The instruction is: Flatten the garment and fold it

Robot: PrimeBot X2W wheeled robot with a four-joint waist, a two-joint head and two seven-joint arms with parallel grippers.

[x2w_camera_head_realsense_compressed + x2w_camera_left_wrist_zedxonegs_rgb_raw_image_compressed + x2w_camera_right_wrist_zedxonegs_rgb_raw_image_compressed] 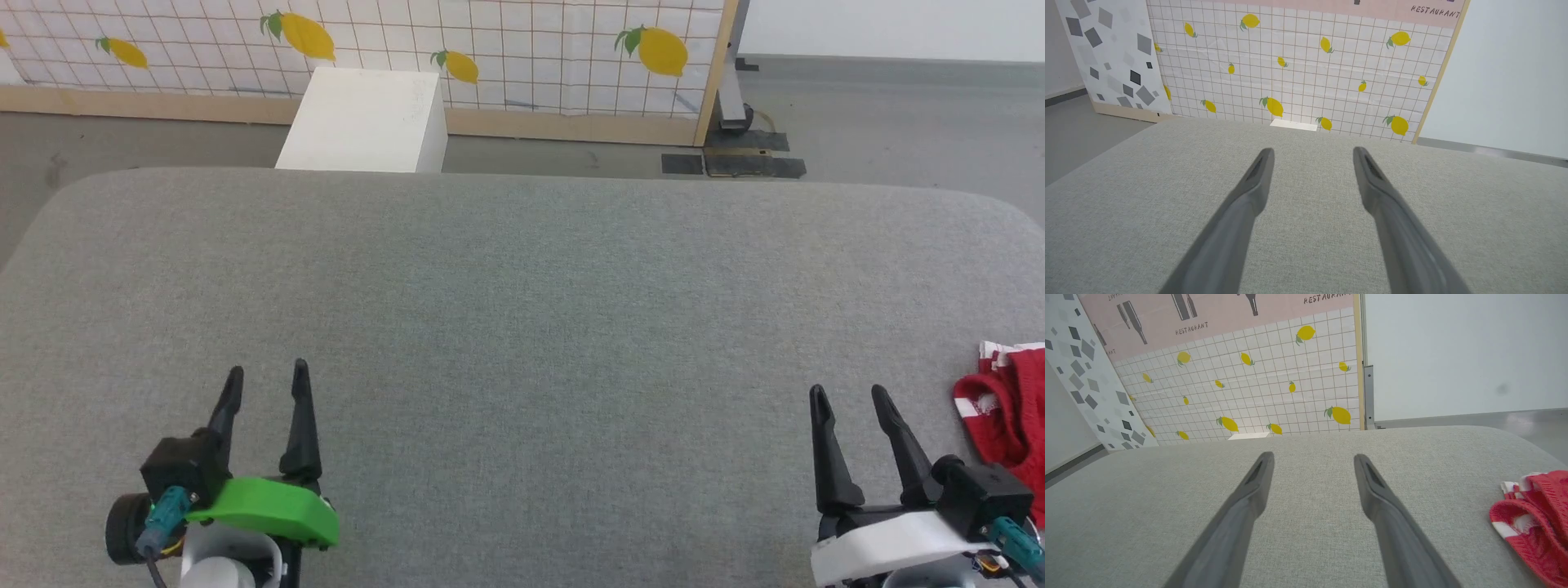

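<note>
Position of garment: it lies at the far right of the grey padded surface, near the robot's side, and the border of the head view cuts part of it off.
Shape of garment: crumpled into a heap, neither flat nor folded; red cloth with white stripes, and one striped band curls on the side that faces the right gripper.
State of left gripper: at the lower left of the head view, above the bare surface; its two dark fingers stand apart with nothing between them.
State of right gripper: at the lower right of the head view; its fingers are also spread and empty, pointing away from the robot.
Relation of right gripper and garment: the garment is just beside this gripper, on its right side, and not touching it.
Relation of left gripper and garment: well apart.
Background: a white box stands on the floor behind the surface, in front of a lemon-printed panel.
</note>
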